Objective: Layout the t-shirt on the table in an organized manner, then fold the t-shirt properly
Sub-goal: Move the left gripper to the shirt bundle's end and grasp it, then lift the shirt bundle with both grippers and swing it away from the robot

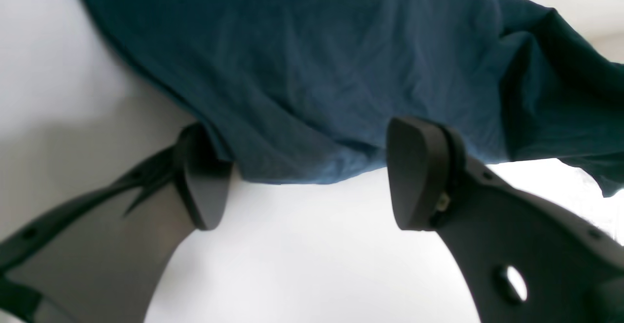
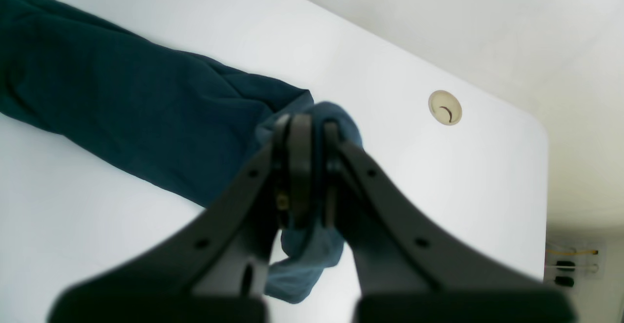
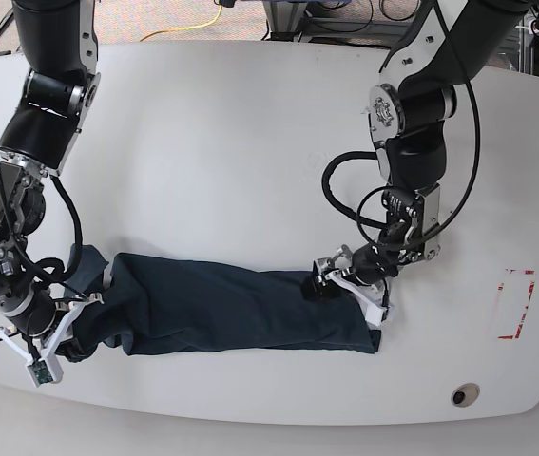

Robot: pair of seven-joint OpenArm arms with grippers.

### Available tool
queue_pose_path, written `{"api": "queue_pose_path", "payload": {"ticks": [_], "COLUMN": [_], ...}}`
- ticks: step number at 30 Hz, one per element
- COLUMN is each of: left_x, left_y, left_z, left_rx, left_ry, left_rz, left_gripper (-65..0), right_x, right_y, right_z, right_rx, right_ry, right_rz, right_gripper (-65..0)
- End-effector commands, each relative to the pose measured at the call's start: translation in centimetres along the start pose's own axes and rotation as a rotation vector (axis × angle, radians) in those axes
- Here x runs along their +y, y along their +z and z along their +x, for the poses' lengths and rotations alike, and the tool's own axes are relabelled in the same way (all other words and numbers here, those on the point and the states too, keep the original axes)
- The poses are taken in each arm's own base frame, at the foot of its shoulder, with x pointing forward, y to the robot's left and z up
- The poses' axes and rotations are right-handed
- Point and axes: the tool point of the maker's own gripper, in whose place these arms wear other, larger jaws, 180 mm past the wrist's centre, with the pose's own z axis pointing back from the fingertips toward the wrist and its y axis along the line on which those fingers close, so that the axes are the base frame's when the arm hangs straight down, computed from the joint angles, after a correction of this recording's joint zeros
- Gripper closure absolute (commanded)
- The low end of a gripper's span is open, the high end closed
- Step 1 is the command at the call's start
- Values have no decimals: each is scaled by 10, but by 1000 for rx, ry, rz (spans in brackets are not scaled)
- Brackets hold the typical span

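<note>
We see the t-shirt (image 3: 240, 309) lying as a long, narrow, wrinkled band across the near half of the table (image 3: 250, 142), running roughly from 9 o'clock to 3 o'clock in the base view.

Right gripper (image 2: 306, 167): clenched on a bunched fold of the t-shirt's end; in its wrist view, lighter blue cloth bulges above the fingertips and hangs below them. In the base view this gripper sits at the band's 9 o'clock end, near the table's front edge.

Left gripper (image 1: 307, 174): jaws spread wide, holding nothing. One fingertip (image 1: 207, 181) sits at the cloth's hem, the other (image 1: 417, 172) overlaps the hem in the wrist view; we cannot tell if either touches it. In the base view it is at the band's 3 o'clock end.

A round grommet hole (image 3: 463, 393) lies at 5 o'clock of the shirt, a red dashed rectangle mark (image 3: 516, 304) at 3 o'clock, both apart from the cloth.
</note>
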Motion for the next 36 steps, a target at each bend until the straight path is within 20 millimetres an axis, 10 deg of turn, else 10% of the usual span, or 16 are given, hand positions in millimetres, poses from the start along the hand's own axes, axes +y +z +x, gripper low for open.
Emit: {"api": "queue_pose_path", "payload": {"ticks": [1, 7, 18, 36], "left_x": [-17, -26, -31, -27], "left_y": [-4, -8, -10, 18], "left_z": [17, 15, 28, 49], "left_rx": [-29, -28, -110, -152], "left_ry": [-15, -12, -6, -100], "left_rz": [-32, -46, -54, -21], "left_gripper": [-458, -425, -83, 0], "right_x": [-10, -10, -10, -1], "right_y": [9, 9, 9, 16], "right_z": [24, 24, 23, 17], "right_rx": [-75, -75, -74, -74], "right_ry": [12, 12, 10, 40], "right_rz": [-24, -24, -25, -28], "right_gripper": [0, 0, 0, 0]}}
